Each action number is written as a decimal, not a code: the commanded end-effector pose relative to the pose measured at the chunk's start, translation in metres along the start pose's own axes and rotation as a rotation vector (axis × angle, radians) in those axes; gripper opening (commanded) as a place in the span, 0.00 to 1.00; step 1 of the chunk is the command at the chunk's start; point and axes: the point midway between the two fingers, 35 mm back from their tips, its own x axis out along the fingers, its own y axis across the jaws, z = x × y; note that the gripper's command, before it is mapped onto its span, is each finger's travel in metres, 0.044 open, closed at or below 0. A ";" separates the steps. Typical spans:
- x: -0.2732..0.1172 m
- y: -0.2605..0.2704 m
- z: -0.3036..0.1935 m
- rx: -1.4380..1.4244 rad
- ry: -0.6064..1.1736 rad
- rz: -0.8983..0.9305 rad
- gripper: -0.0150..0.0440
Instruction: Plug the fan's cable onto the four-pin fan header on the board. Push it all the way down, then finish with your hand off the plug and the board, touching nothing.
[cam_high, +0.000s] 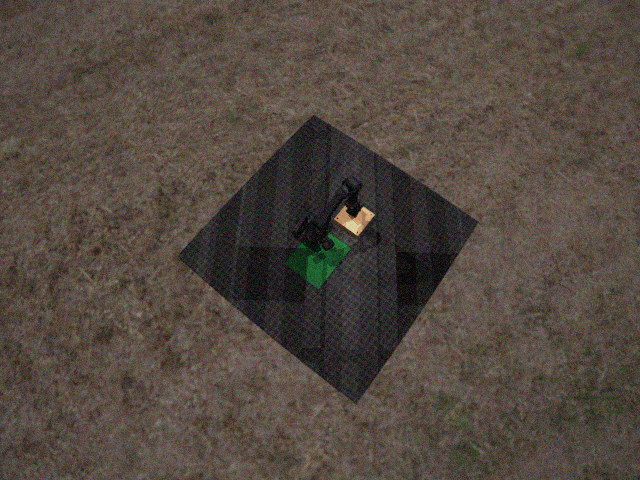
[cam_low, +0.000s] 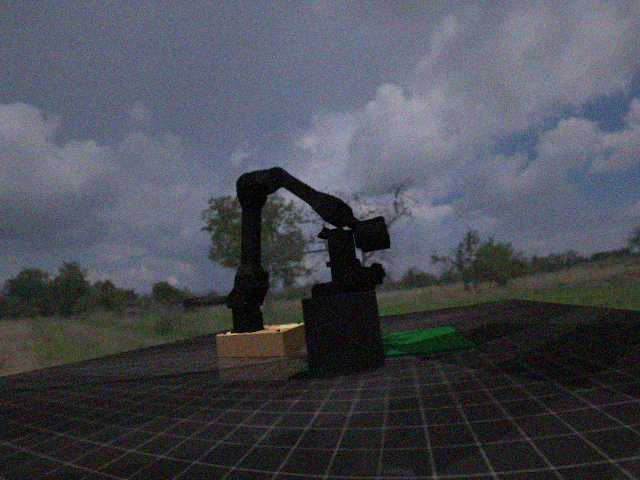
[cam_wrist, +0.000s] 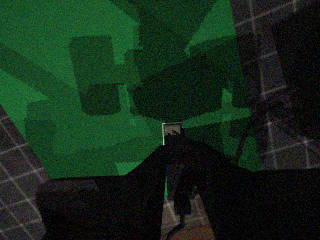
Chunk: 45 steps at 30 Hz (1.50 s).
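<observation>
Evidently the plug is grasped, with seating and letting go seemingly left; the end effector pinches what I take to be that plug, over the board and close by the pale-rimmed header. It looks small and dark, its cable trailing behind; whether it touches the pins I cannot tell.

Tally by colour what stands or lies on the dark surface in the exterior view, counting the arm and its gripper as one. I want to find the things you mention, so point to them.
Black: 2 (the arm (cam_high: 353, 200) (cam_low: 251, 237) (cam_wrist: 100, 205), the box (cam_low: 342, 330))
Green: 1 (the flat board (cam_high: 317, 273) (cam_low: 426, 341) (cam_wrist: 100, 142))
Tan: 1 (the block under the arm (cam_high: 356, 226) (cam_low: 250, 346) (cam_wrist: 187, 234))
Total: 4
</observation>
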 end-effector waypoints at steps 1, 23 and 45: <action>0.000 0.000 0.001 -0.004 -0.003 -0.003 0.25; 0.004 -0.001 0.001 -0.007 -0.003 -0.003 0.25; 0.008 0.000 0.001 -0.006 -0.003 -0.003 0.25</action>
